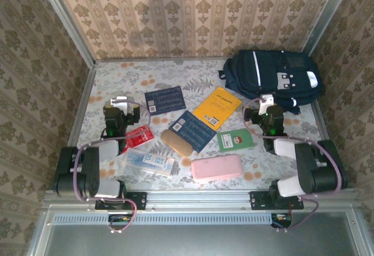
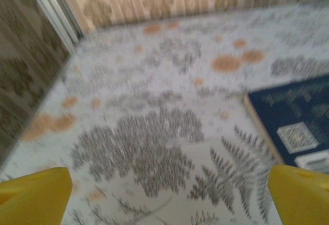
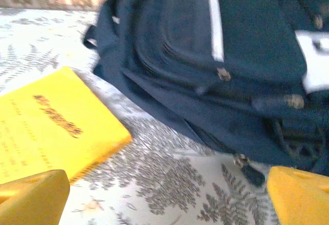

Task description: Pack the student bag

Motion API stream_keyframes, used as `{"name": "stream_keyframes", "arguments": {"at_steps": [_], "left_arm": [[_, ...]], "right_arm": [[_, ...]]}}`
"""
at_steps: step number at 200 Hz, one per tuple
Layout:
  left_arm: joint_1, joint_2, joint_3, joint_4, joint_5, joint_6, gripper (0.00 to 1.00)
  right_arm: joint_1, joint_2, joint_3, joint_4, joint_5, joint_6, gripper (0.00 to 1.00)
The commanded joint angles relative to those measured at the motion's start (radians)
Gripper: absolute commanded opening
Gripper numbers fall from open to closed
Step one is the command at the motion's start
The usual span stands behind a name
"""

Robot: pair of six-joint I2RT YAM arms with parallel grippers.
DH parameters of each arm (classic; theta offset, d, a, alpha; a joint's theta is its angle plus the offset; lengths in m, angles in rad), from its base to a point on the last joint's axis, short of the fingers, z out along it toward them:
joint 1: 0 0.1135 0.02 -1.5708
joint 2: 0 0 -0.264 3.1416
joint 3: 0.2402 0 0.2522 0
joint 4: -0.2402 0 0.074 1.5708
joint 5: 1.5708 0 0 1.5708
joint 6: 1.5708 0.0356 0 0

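The student bag (image 1: 273, 76) is a large navy backpack with white stripes and a grey-white patch, lying at the table's back right. In the right wrist view the student bag (image 3: 221, 66) lies just ahead, a zipper pull (image 3: 252, 173) hanging at its near edge. My right gripper (image 1: 266, 101) hovers just in front of the bag, open, with nothing between its yellow fingers (image 3: 298, 197). My left gripper (image 1: 120, 103) is open over bare tablecloth at the left, beside a navy booklet (image 1: 165, 100), whose corner shows as the navy booklet (image 2: 293, 122).
Spread over the table's middle are a yellow book (image 1: 217, 107), a second navy book (image 1: 193, 130), a green card (image 1: 235, 139), a pink pencil case (image 1: 216, 168), a tan case (image 1: 177, 142), a red packet (image 1: 139, 135) and a clear blue-printed pouch (image 1: 151, 162).
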Motion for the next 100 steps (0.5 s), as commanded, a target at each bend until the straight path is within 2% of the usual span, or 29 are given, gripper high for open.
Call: {"name": "stream_keyframes", "arguments": {"at_steps": [1,14,28,41,48,73,88,100], "left_arm": [[-0.107,-0.168,0.042,-0.055,-0.094,0.137,1.0],[-0.149,-0.27,0.09,-0.133,-0.069,0.107,1.0],[-0.199,-0.357,0.159,-0.254,-0.058,0.018,1.0],[-0.225,-0.41,0.228,-0.376,0.07,-0.054,1.0],[-0.256,-0.423,0.282,-0.463,0.089,-0.072,1.0],[-0.449,-0.392,0.502,-0.82,-0.147,-0.105,1.0],[-0.461,-0.358,0.618,-1.023,-0.144,-0.2,1.0],[-0.45,-0.328,0.698,-1.181,-0.192,-0.326,1.0]], "right_arm": [[0.124,-0.18,0.05,-0.082,0.106,-0.106,1.0],[0.196,-0.259,0.099,-0.154,0.125,-0.115,1.0],[0.276,-0.322,0.18,-0.268,0.132,-0.107,1.0],[0.354,-0.351,0.253,-0.347,0.137,-0.093,1.0],[0.388,-0.357,0.312,-0.426,0.14,-0.078,1.0],[0.494,-0.314,0.565,-0.725,0.252,0.04,1.0],[0.507,-0.265,0.704,-0.891,0.301,0.132,1.0],[0.491,-0.245,0.784,-1.02,0.343,0.281,1.0]]}}
